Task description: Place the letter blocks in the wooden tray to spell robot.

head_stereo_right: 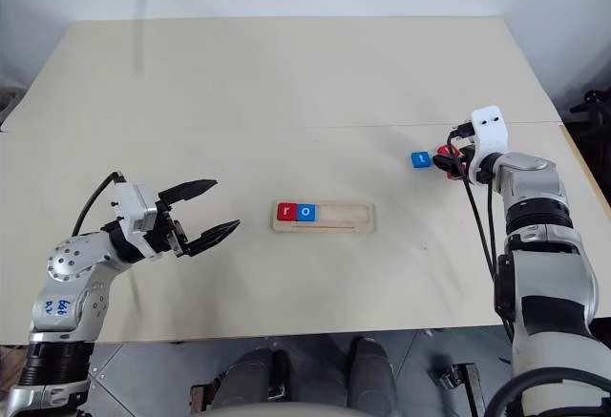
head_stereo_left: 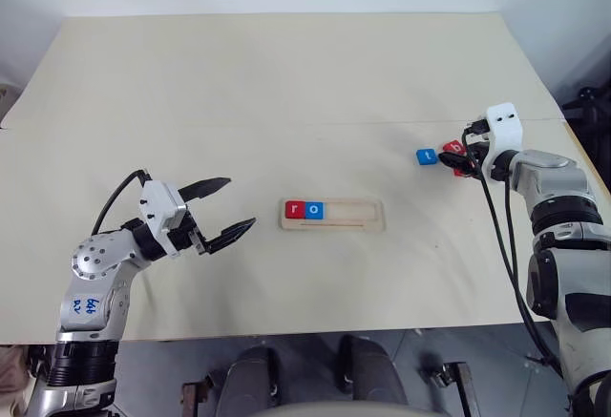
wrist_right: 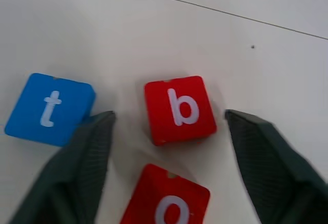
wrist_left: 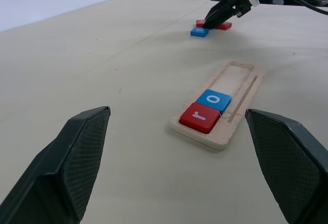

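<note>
Pale beige, the table (head_stereo_left: 286,83) fills most of the head views, a thin seam crossing it from side to side above the middle. Low in the centre of the frame lies the wooden tray (head_stereo_left: 368,215), long and narrow, with the red "r" block (head_stereo_left: 294,210) at its left end and the blue "o" block (head_stereo_left: 314,210) touching it; the remaining slot to their right is bare wood.

At lower left of the frame the left tool (head_stereo_left: 222,211) hangs over bare table, well apart from the tray, its two black fingers spread wide with nothing between them. In the left wrist view the tray sits in the gap between those fingers, farther off.

At the right of the frame, just below the seam, the right tool (wrist_right: 169,152) reaches down among three loose blocks. Its fingers stand apart on either side of the red "b" block (wrist_right: 179,110), not touching it and gripping nothing. The blue "t" block (wrist_right: 49,109) lies just beside one finger (wrist_right: 84,157), outside the gap. The red "o" block (wrist_right: 166,201) lies near the "b" block, between the fingers closer to the wrist.
</note>
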`<state>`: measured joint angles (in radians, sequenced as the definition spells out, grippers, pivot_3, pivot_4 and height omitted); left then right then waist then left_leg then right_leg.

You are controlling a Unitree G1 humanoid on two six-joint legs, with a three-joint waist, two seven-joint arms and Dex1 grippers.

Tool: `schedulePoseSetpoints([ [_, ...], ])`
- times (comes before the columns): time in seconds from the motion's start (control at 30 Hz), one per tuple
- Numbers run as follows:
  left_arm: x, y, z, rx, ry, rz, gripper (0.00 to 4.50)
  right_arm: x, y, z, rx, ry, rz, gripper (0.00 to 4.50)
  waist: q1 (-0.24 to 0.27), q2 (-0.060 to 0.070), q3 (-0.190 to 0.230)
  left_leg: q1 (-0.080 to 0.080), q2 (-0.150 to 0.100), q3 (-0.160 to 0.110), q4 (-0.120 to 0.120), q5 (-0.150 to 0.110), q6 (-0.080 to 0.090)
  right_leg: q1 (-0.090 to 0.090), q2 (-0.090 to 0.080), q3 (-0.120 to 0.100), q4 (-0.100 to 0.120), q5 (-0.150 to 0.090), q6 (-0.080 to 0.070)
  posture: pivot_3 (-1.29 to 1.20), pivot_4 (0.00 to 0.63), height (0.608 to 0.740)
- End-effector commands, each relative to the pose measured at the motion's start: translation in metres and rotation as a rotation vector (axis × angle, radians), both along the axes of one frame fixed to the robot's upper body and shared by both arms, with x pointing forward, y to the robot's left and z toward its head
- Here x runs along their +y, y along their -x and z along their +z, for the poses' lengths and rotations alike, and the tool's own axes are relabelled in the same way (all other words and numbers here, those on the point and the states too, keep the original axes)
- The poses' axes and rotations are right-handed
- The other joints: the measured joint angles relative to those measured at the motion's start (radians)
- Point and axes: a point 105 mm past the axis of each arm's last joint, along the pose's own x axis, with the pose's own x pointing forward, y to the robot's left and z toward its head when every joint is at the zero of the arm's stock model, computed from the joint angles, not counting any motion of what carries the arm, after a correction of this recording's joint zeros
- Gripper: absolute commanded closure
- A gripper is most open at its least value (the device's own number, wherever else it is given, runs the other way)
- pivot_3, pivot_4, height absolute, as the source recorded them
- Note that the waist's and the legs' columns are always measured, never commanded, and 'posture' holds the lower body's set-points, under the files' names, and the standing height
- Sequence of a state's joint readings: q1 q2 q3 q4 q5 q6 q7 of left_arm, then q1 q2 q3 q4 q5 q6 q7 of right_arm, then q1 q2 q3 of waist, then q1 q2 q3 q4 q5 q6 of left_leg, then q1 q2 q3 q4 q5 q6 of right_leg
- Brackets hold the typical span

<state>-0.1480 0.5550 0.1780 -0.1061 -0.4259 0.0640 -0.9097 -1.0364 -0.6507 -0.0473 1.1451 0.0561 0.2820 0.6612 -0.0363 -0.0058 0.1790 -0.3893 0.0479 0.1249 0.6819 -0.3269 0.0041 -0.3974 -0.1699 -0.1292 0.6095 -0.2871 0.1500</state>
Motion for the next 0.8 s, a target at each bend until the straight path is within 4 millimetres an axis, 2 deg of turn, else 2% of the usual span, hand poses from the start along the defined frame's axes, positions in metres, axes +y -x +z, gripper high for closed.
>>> schedulePoseSetpoints([
  [0.03, 0.0, 0.001, 0.012, -0.043, 0.004, -0.008, 0.0, 0.004, -0.002, 0.006, -0.014, -0.004, 0.022, 2.65, 0.001, 0.0, 0.0, 0.0, 0.0, 0.0, 0.0, 0.0, 0.0, 0.0, 0.0, 0.0, 0.0, 0.0, 0.0, 0.0, 0.15, 0.74],
  [0.07, 0.0, 0.0, 0.012, -0.043, 0.004, -0.009, 0.0, 0.006, -0.003, 0.008, -0.025, -0.009, 0.033, 2.95, 0.002, 0.0, 0.0, 0.0, 0.0, 0.0, 0.0, 0.0, 0.0, 0.0, 0.0, 0.0, 0.0, 0.0, 0.0, 0.0, 0.15, 0.74],
  [0.3, -0.004, -0.004, 0.012, -0.04, 0.009, -0.028, 0.0, 0.01, -0.002, 0.047, -0.139, -0.019, 0.097, 2.95, 0.002, 0.001, 0.001, 0.0, 0.0, 0.0, 0.0, 0.0, 0.0, 0.0, 0.0, 0.0, 0.0, 0.0, 0.0, 0.0, 0.15, 0.74],
  [0.37, -0.006, -0.005, 0.011, -0.033, 0.012, -0.044, 0.0, 0.012, 0.006, 0.054, -0.148, -0.025, 0.113, 2.95, 0.006, 0.001, 0.001, 0.0, 0.0, 0.0, 0.0, 0.0, 0.0, 0.0, 0.0, 0.0, 0.0, 0.0, 0.0, 0.0, 0.15, 0.74],
  [0.43, -0.008, -0.007, 0.011, -0.03, 0.011, -0.061, 0.0, 0.017, 0.022, 0.057, -0.155, -0.056, 0.111, 2.95, 0.014, 0.001, 0.0, 0.0, 0.0, -0.001, 0.0, 0.0, 0.0, 0.0, 0.0, 0.0, 0.0, 0.0, 0.0, 0.0, 0.15, 0.74],
  [0.5, -0.01, -0.009, 0.012, -0.029, 0.01, -0.082, 0.0, 0.026, 0.045, 0.052, -0.148, -0.073, 0.111, 2.95, 0.022, 0.001, 0.0, -0.002, 0.0, -0.003, 0.0, 0.0, 0.0, 0.0, 0.0, -0.003, -0.001, 0.0, 0.0, 0.0, 0.15, 0.74],
  [0.67, -0.016, -0.013, 0.011, -0.016, 0.005, -0.141, 0.0, 0.054, 0.11, 0.012, -0.06, -0.137, 0.073, 2.95, 0.036, 0.001, 0.0, -0.002, 0.0, -0.002, 0.001, -0.001, -0.001, 0.0, 0.0, -0.002, -0.001, 0.0, 0.0, 0.0, 0.15, 0.74],
  [0.8, -0.02, -0.015, 0.009, -0.004, 0.0, -0.177, 0.0, 0.073, 0.148, -0.015, 0.016, -0.183, 0.042, 2.95, 0.035, 0.002, 0.0, -0.002, 0.0, -0.003, 0.001, -0.001, -0.001, 0.0, 0.0, -0.002, 0.0, 0.0, 0.0, 0.0, 0.15, 0.74],
])
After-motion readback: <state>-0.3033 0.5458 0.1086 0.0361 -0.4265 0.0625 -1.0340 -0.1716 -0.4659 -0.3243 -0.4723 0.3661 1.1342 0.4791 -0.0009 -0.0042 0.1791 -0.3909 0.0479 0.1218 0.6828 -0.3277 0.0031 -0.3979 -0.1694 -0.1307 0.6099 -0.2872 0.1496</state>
